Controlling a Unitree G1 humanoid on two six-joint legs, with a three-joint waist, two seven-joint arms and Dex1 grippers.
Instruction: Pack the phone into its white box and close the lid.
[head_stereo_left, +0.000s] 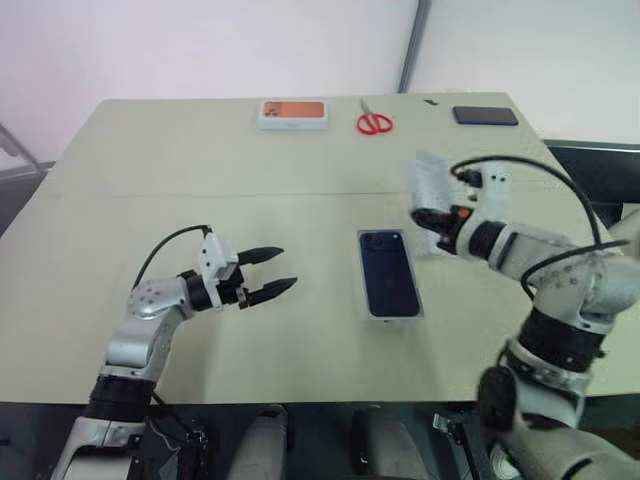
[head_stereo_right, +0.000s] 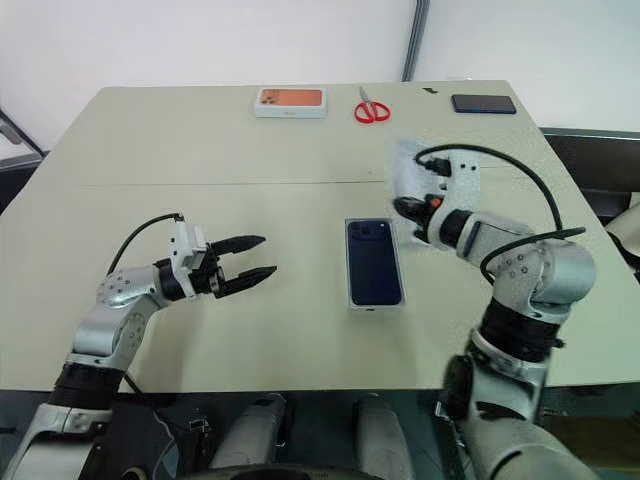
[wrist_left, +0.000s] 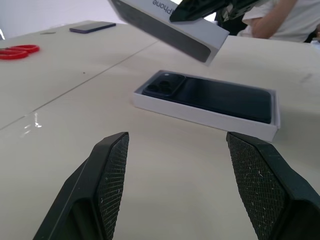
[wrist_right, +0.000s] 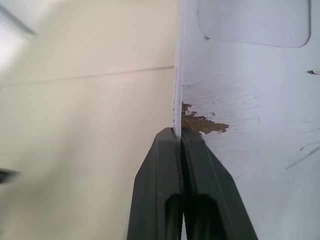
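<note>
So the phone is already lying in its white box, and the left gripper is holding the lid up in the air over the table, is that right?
Not quite: the right gripper holds the lid, pinching its wall, as the right wrist view shows. The left gripper is open with nothing in it. The rest stands: the phone lies in its white box.
</note>
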